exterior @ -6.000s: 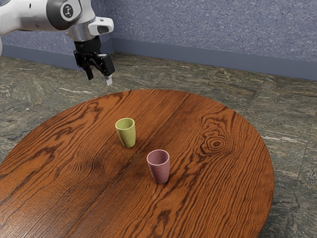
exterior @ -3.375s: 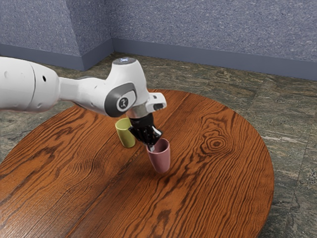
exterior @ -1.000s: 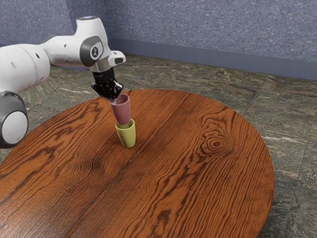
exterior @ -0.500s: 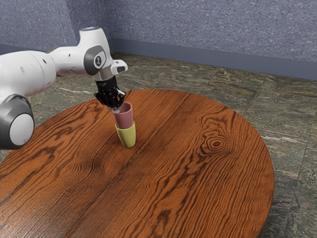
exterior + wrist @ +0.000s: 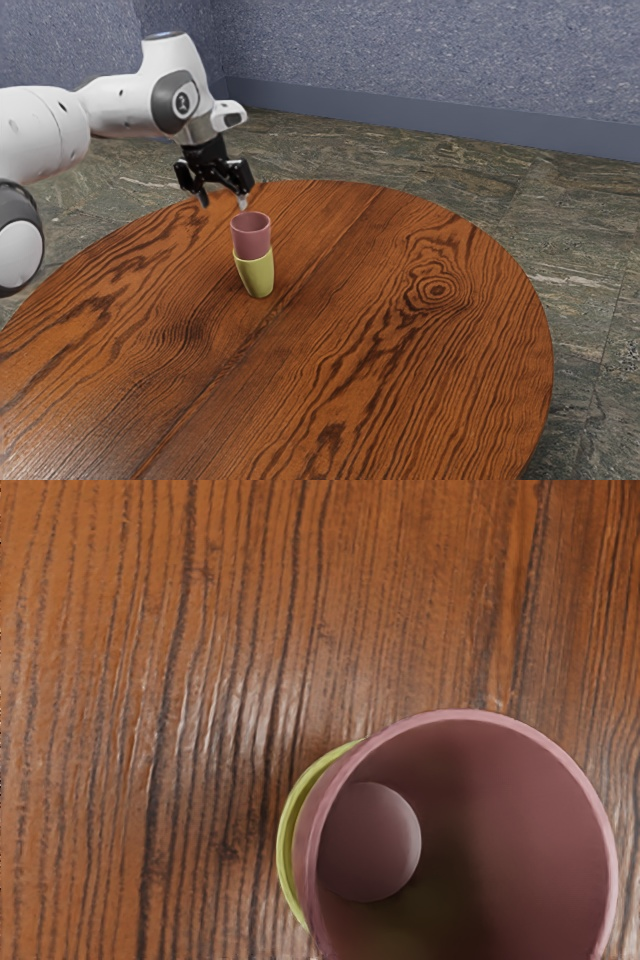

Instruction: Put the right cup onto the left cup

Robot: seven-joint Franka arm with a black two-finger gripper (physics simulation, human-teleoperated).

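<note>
Pink cup, yellow-green cup

The pink cup sits partly inside the green cup, upright on the table.

Soft light leaves a pale sheen on the wooden table and dim shadow inside the pink cup.

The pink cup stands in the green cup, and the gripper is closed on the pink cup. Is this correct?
The grip is wrong: the exterior view shows the gripper open, fingers apart. The pink cup stands in the green cup.
</note>
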